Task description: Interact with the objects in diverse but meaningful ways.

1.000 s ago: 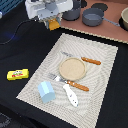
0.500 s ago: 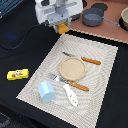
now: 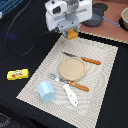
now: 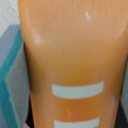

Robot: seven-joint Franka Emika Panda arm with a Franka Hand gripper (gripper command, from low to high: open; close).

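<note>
Since a second ago my gripper (image 3: 71, 31), clamped on the orange bread-like block (image 3: 72, 34), has moved toward the far edge of the woven placemat (image 3: 102, 65); a slipping grip would drop it.

No legible text, number or brand is being shown. Printing is being displayed on the yellow printed rectangular block (image 3: 17, 74), well apart from the tool, but it cannot be read.

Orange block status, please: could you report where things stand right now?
Gripper shut on orange block, above placemat's far edge. Plate and cutlery nearby below.
</note>
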